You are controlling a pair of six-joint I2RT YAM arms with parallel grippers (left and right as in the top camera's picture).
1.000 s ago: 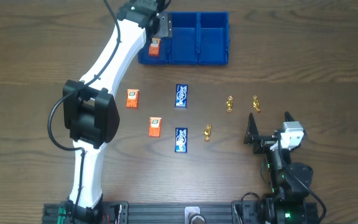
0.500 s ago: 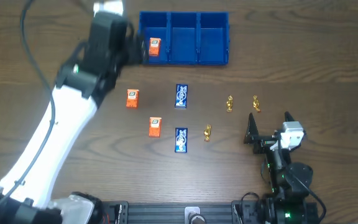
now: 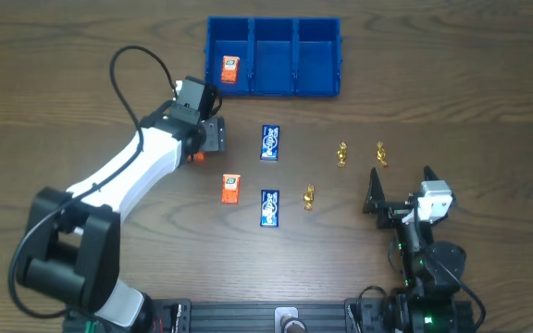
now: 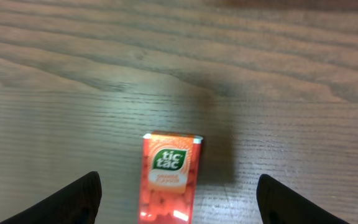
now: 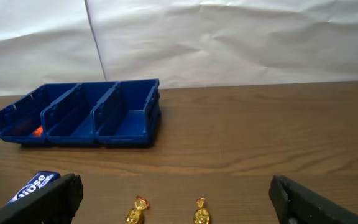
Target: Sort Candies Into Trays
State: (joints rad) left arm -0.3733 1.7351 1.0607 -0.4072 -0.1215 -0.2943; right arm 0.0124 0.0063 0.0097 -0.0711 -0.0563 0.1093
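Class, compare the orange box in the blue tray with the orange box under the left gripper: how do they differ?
The tray box sits in the blue tray's end compartment; the gripper box lies on the table. The tray box has nothing over it; the gripper box lies between the open fingers of the left gripper. Both are the same kind of flat orange box.

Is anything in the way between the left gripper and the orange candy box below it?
Nothing visible is. The left gripper hangs open over the orange candy box, and the box lies flat on the table between its two fingers.
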